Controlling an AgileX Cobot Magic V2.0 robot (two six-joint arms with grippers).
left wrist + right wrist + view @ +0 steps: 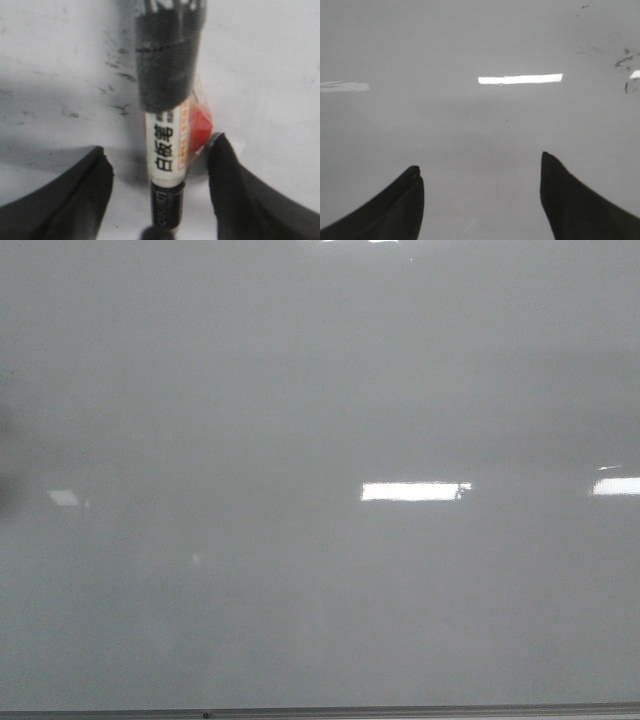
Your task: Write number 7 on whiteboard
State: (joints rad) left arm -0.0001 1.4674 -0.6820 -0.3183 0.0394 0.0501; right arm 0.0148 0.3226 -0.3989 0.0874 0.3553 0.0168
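The whiteboard [300,390] fills the front view, glossy pale grey, with bright light reflections on it. No number 7 shows on it in any view. Neither gripper shows in the front view. In the left wrist view my left gripper [160,144] is open, its black fingers [80,195] on either side of a marker [167,135] without pressing it. The marker has a white label with black characters, a black end and black tape round its upper body. My right gripper [480,162] is open and empty well above the whiteboard [480,115].
A thin grey edge strip [400,710] runs along the near side of the board. Faint dark ink smudges [120,75] lie on the surface by the marker, and more smudges [625,60] show in the right wrist view.
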